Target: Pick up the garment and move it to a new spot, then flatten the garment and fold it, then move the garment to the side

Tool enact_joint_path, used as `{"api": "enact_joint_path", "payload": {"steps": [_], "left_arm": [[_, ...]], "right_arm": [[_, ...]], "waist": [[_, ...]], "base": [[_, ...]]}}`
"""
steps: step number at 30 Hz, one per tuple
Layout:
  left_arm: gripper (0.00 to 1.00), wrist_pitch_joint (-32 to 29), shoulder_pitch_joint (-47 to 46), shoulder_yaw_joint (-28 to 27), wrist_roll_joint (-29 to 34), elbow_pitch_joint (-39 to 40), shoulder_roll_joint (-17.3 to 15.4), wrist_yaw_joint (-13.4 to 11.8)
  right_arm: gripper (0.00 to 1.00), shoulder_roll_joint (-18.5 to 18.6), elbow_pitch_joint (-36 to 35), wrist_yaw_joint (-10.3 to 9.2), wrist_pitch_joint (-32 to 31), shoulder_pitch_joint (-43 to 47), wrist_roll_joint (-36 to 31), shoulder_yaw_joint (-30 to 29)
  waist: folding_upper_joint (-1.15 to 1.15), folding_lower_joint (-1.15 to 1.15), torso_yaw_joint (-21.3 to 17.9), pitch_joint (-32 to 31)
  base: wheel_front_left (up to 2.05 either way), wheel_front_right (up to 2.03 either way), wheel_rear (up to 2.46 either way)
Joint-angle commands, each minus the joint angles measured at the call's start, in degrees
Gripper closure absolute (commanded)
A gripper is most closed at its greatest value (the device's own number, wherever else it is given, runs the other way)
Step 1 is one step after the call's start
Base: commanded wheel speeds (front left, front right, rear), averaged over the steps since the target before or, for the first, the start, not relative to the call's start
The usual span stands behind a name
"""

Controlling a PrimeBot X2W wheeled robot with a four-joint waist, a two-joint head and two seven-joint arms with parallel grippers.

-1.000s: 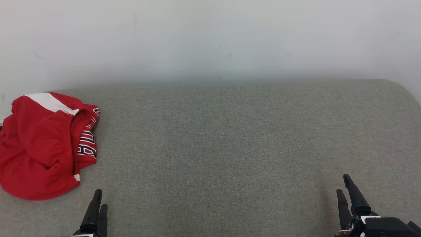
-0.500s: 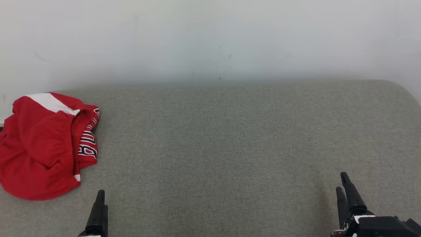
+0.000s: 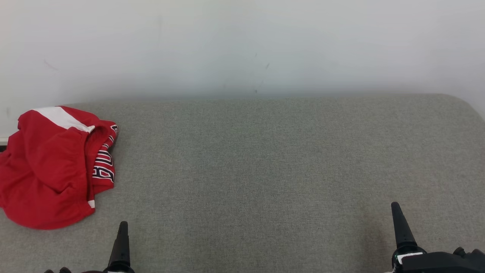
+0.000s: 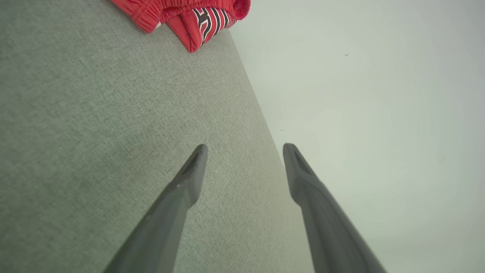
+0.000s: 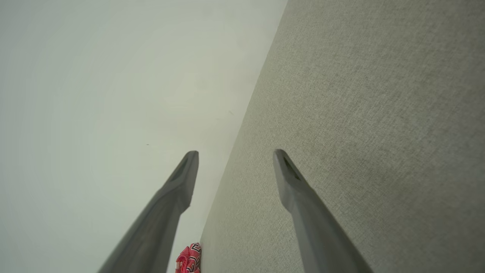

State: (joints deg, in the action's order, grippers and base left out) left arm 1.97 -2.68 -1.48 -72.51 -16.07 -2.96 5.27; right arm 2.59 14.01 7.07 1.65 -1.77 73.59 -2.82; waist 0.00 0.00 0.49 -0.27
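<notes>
The red garment (image 3: 49,170) lies crumpled at the far left of the grey cushion (image 3: 265,170), near my left gripper (image 4: 245,145) and ahead-left of it, well apart from my right gripper (image 5: 235,151). Both pairs of fingers stand spread, holding nothing. The garment's black-and-white lettering is folded over; I cannot read it.

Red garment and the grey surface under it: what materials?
Garment: probably thin synthetic jersey knit, matte; it slumps in soft folds, with a gathered stitched hem in the left wrist view. Surface: grey woven fabric, matte, fine flecked weave visible; what lies beneath cannot be told.
</notes>
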Motion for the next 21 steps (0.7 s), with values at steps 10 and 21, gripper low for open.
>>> {"api": "enact_joint_path", "payload": {"steps": [10,21], "left_arm": [[0.00,2.28,0.41,0.95,13.83,1.72,-0.11,-1.14],[0.00,4.25,0.71,2.31,27.21,1.59,-0.08,-3.12]], "right_arm": [[0.00,0.27,-0.31,0.27,2.38,-0.23,-13.34,1.20],[0.00,0.30,1.08,0.33,4.40,0.22,-27.47,2.23]], "waist": [[0.00,0.00,0.06,-0.09],[0.00,0.00,0.18,-0.23]], "base": [[0.00,0.00,0.00],[0.00,0.00,0.00]]}}
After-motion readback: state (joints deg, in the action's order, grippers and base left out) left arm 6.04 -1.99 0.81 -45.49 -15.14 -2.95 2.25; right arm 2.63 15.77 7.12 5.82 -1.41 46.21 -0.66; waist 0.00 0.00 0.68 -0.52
